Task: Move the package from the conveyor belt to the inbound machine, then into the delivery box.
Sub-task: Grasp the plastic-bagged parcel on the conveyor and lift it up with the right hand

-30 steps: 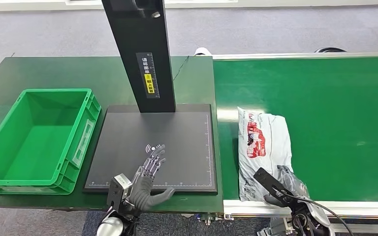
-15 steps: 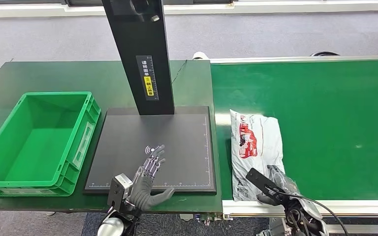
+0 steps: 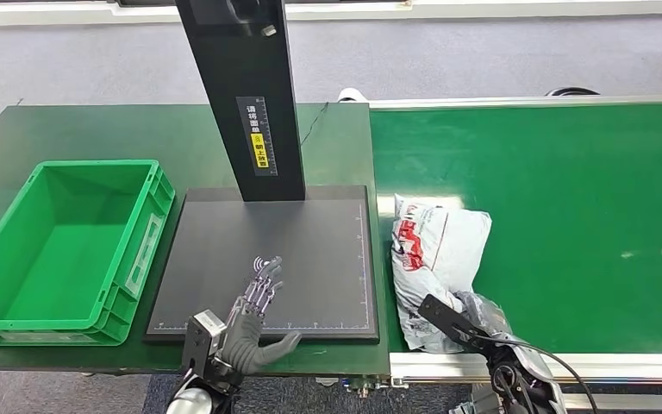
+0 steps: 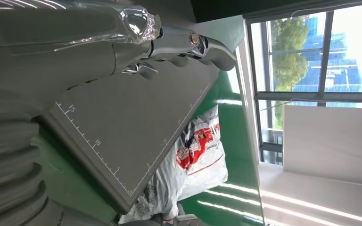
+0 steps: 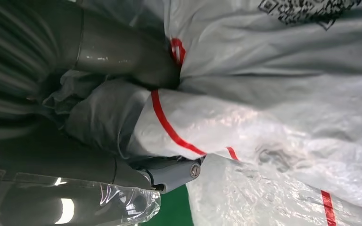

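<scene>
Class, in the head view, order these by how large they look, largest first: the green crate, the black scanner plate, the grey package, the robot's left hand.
1. Scanner plate, though the crate rivals it.
2. Green crate.
3. Grey package.
4. Left hand, clearly smallest.

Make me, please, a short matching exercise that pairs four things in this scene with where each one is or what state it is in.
Things:
1. package
2. green crate
3. left hand
4. right hand

States:
A. spread over the black scanner plate
B. grips the package's near end
C. empty, beside the plate
D. on the conveyor belt, partly crumpled

Pairs: 1-D, 2-C, 3-A, 4-B
</scene>
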### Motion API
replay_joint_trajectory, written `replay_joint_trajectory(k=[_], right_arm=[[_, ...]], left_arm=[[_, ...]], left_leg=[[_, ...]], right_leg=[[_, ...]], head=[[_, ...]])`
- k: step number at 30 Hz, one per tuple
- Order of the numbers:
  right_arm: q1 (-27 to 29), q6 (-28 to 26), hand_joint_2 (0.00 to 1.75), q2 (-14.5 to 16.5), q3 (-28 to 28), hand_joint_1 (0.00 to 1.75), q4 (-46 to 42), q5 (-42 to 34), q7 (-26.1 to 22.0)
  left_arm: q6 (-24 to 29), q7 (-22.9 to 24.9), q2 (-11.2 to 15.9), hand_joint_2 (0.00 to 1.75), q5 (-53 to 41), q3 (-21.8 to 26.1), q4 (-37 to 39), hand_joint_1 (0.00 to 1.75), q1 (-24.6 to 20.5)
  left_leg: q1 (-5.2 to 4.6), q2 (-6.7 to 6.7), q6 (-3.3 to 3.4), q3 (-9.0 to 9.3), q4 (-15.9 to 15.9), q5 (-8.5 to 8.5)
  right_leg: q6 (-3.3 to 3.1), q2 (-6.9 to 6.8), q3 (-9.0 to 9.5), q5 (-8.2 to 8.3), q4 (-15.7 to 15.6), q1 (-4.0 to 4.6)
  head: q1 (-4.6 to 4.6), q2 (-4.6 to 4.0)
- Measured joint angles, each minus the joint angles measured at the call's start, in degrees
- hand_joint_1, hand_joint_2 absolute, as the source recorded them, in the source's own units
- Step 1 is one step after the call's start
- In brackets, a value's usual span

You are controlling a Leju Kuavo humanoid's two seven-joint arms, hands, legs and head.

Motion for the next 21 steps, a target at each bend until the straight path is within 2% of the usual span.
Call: replay_joint_trajectory(k=[16, 21], right_arm=[[0.06, -0.08, 1.75, 0.3, 1.46, 1.75, -0.05, -0.37, -0.32], [0.44, -1.87, 1.75, 0.49, 1.71, 1.75, -0.43, -2.92, -2.94]], left_arm=[[0.0, 0.0, 0.1, 1.75, 0.02, 0.01, -0.16, 0.0, 0.19], [0.12, 0.0, 0.19, 1.75, 0.06, 0.03, -0.38, 0.0, 0.37]], left_leg=[[-0.01, -0.17, 0.01, -0.23, 0.01, -0.01], [-0.01, -0.22, 0.01, -0.35, 0.01, 0.0]], right_leg=[[0.08, -0.17, -0.16, -0.07, 0.0, -0.02], [0.08, -0.23, -0.22, -0.06, 0.0, -0.03]], head=[[0.0, 0.0], [0.0, 0.0]])
